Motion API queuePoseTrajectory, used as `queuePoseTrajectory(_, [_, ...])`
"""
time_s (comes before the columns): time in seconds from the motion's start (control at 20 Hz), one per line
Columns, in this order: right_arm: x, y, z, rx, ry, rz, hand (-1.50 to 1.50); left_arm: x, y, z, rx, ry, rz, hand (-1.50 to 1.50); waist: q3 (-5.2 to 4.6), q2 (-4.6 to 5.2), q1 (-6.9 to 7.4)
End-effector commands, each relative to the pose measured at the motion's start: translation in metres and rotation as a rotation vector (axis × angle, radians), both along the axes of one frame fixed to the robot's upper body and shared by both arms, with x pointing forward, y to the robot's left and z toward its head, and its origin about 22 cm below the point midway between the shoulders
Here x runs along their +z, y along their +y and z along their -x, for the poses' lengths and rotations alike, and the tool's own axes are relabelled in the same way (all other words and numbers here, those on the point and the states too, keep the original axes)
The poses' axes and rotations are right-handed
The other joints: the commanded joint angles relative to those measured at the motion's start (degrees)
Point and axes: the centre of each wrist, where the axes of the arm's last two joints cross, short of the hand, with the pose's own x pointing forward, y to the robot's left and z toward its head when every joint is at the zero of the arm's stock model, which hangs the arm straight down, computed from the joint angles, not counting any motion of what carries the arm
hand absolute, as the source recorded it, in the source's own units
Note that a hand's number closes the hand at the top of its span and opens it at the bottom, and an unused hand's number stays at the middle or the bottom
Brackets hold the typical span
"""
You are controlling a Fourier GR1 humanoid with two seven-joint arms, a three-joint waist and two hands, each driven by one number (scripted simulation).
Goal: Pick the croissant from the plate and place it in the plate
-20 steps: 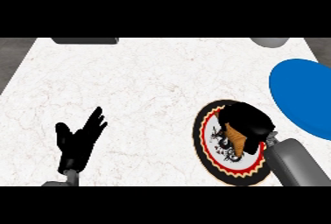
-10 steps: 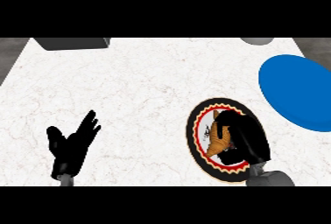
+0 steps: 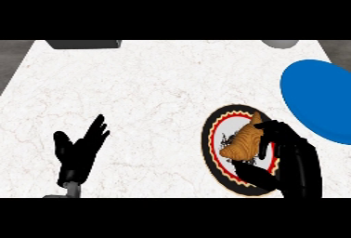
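White marbled surface (image 3: 151, 93) filling most of the head view, faintly veined in grey and pink, with darker floor showing past its left and right corners. At the far edge, a grey box-like object (image 3: 83, 44) toward the left and a small grey rounded object (image 3: 280, 43) toward the right, both cut off by the top of the view and too partial to name. At right, a plain blue plate (image 3: 319, 104), running out of view at the right edge and lying flat on the surface. Just beside it on the near left, apart from it by a thin strip of marble, a patterned plate (image 3: 218, 128) with a black rim, a red and cream scalloped band and a pale centre with dark markings. Held above that patterned plate, the golden-brown croissant (image 3: 244, 139), pointed end toward the far side, tilted over the plate's centre. Right robot hand (image 3: 296, 158) coming in from the lower right, over the near right part of the patterned plate, fingers curled along the croissant's right side and thumb below its near end, closed round it; croissant lifted off the plate. Left robot hand (image 3: 77, 153) at lower left, well apart from both plates, fingers straight and spread, pointing up and away, thumb out to the left, touching nothing.
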Motion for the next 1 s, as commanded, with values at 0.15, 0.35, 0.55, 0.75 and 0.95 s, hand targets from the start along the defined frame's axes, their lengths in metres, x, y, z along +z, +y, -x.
queuePoseTrajectory(0.15, [0.017,-0.042,0.004,-0.165,-0.106,-0.210,1.50,-0.006,-0.014,-0.008,-0.019,0.009,-0.007,0.00,-0.07,0.45,0.91])
queuePoseTrajectory(0.35, [0.002,-0.090,-0.014,-0.231,-0.173,-0.278,1.50,-0.012,-0.011,0.006,-0.027,0.018,0.013,0.00,-0.03,0.52,1.24])
queuePoseTrajectory(0.55, [-0.002,-0.138,-0.031,-0.280,-0.201,-0.204,1.50,-0.003,-0.017,-0.005,-0.023,0.027,-0.001,0.00,-0.06,0.51,1.36])
queuePoseTrajectory(0.75, [-0.016,-0.177,-0.069,-0.393,-0.274,-0.189,1.50,-0.003,-0.009,0.000,-0.036,-0.001,-0.015,0.00,-0.01,0.67,2.06])
queuePoseTrajectory(0.95, [-0.024,-0.220,-0.091,-0.406,-0.273,-0.196,1.50,-0.015,-0.004,0.006,-0.030,0.009,0.003,0.00,0.00,0.76,2.30])
